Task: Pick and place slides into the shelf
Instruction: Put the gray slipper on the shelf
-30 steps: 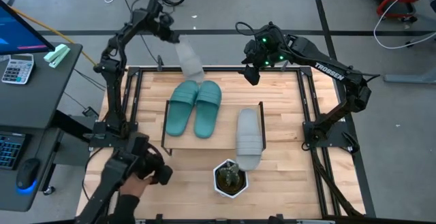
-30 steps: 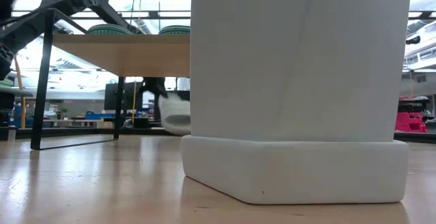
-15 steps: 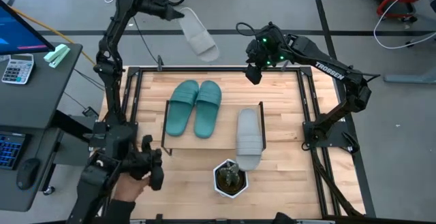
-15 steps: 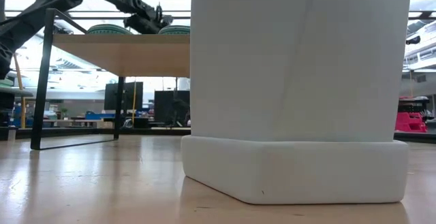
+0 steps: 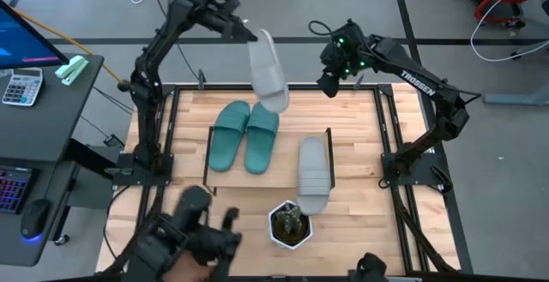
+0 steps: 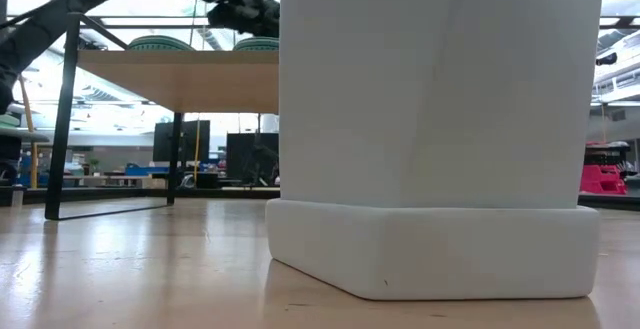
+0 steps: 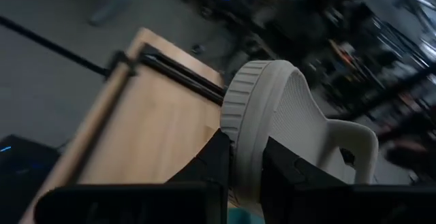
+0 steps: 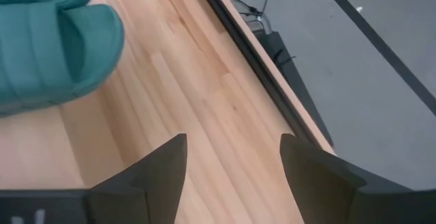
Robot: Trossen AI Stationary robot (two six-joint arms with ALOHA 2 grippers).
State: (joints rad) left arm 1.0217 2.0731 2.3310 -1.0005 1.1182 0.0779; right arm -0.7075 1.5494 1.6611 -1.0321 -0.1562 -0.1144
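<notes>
Your worktop (image 5: pixel 360 222) is a light wood slab on a grey floor, with a desk (image 5: pixel 39 102) off to its left. On it stands the shelf (image 5: pixel 225 172), carrying the teal pair (image 5: pixel 244 135) side by side and one grey slide (image 5: pixel 314 175) at its right end, that one's toe overhanging the front edge beside a small potted plant (image 5: pixel 289 224).

The step in hand looks like the carry: the left tool (image 5: pixel 243 33), raised over the worktop's far edge, is clamped narrowly on the rim of the last grey slide (image 5: pixel 268 72), which hangs down from it toward the teal pair. Next you need to bring it over the free board between the teal pair and the grey one, level it, and lower.

The right tool (image 5: pixel 328 83) waits near the far right corner, its fingers (image 8: pixel 317 173) parted and holding nothing.
</notes>
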